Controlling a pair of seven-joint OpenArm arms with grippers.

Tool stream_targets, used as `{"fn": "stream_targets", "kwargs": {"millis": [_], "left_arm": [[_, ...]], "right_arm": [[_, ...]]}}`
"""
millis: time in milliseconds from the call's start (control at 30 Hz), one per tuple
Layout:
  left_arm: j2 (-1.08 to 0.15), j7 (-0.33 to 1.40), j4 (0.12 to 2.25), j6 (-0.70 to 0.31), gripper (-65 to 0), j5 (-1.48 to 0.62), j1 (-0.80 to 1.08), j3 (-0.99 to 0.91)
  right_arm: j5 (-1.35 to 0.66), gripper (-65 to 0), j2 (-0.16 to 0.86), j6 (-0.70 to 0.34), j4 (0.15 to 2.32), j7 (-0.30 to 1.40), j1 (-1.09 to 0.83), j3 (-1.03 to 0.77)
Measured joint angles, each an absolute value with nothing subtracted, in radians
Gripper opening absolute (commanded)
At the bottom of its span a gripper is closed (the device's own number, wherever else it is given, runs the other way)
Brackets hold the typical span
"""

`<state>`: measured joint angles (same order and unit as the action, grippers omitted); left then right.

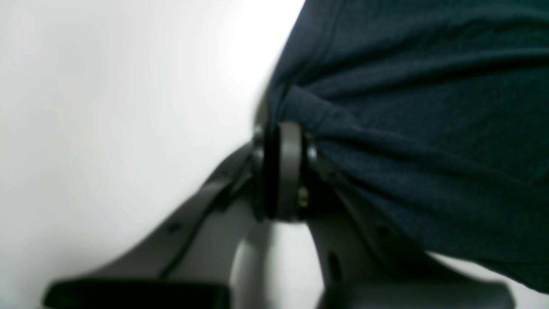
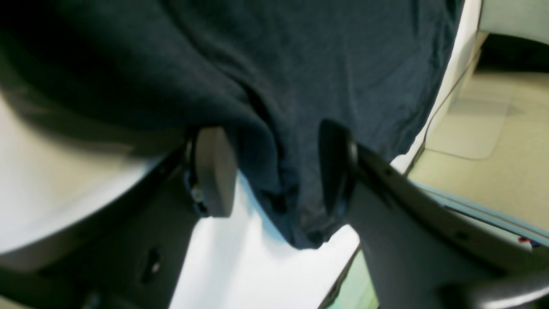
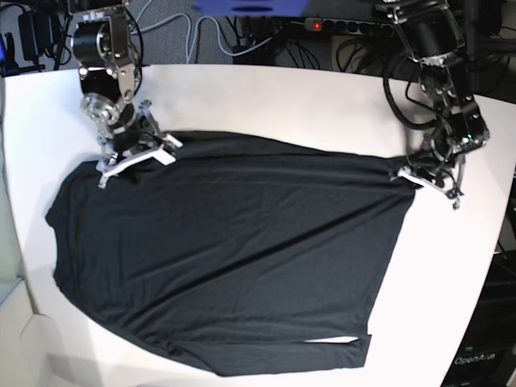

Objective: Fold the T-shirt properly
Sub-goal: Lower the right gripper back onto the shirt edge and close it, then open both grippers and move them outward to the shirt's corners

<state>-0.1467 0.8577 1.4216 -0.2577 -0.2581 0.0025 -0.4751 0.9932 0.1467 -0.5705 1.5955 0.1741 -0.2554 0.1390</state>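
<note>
**Status: T-shirt spread on the desk, both grippers at its far corners**

I see the T-shirt (image 3: 226, 258), a plain charcoal-black garment, lying spread across the white desk (image 3: 322, 105). It covers most of the desk's middle and reaches close to the near edge. Its far hem runs roughly parallel to the far edge of the desk, with shallow diagonal wrinkles across the body. A small sliver of white shows through near the near hem.

Left gripper (image 3: 431, 179): positioned at the shirt's far corner on the right side of the base view, close to the desk's right edge. In the left wrist view the jaws are clamped together on a pinch of the T-shirt (image 1: 407, 128); fabric gathers into folds that radiate from the left gripper (image 1: 285, 171). White desk (image 1: 107, 128) surface fills the rest of that view.

Right gripper (image 3: 133, 153): positioned at the shirt's other far corner, on the left side of the base view, near the desk's far-left corner. In the right wrist view the fingers (image 2: 212, 171) stand apart, with a hanging fold of the T-shirt (image 2: 279, 86) between them. The fold lies against the lighter pad and clear of the darker finger. The right gripper (image 2: 274, 171) does not press the cloth from both sides. The desk (image 2: 240, 266) shows bright below the fold.

Cables (image 3: 266, 40) lie beyond the desk's far edge.
</note>
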Motion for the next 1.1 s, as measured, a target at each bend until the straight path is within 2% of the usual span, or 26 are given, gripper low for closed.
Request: {"fn": "stream_targets", "kwargs": {"millis": [100,167,267,300,567,733,1100], "left_arm": [[-0.147,0.858,1.422,-0.258,-62.3,-0.258,0.002,-0.475],[-0.147,0.861,1.422,-0.258,-62.3,-0.258,0.002,-0.475],[-0.147,0.864,1.422,-0.258,-62.3,-0.258,0.002,-0.475],[-0.147,0.864,1.422,-0.258,-62.3,-0.258,0.001,-0.475],[-0.147,0.868,1.45,-0.257,-62.3,-0.26,0.0,-0.476],[-0.147,0.864,1.521,-0.258,-62.3,-0.266,-0.007,-0.477],[-0.147,0.871,1.517,-0.258,-62.3,-0.266,-0.006,-0.479]], "right_arm": [[1.002,-36.0,0.156,-0.564,1.593,0.17,-0.255,0.155],[0.994,-45.4,0.173,-0.569,1.584,0.125,-0.258,0.156],[0.992,-63.1,0.173,-0.573,1.578,0.11,-0.27,0.156],[0.988,-65.0,0.171,-0.574,1.577,0.104,-0.271,0.155],[0.978,-64.1,0.188,-0.586,1.581,0.094,-0.266,0.155],[0.967,-64.1,0.188,-0.652,1.636,0.098,-0.28,0.126],[0.97,-64.1,0.205,-0.706,1.666,0.123,-0.238,0.12]]}}
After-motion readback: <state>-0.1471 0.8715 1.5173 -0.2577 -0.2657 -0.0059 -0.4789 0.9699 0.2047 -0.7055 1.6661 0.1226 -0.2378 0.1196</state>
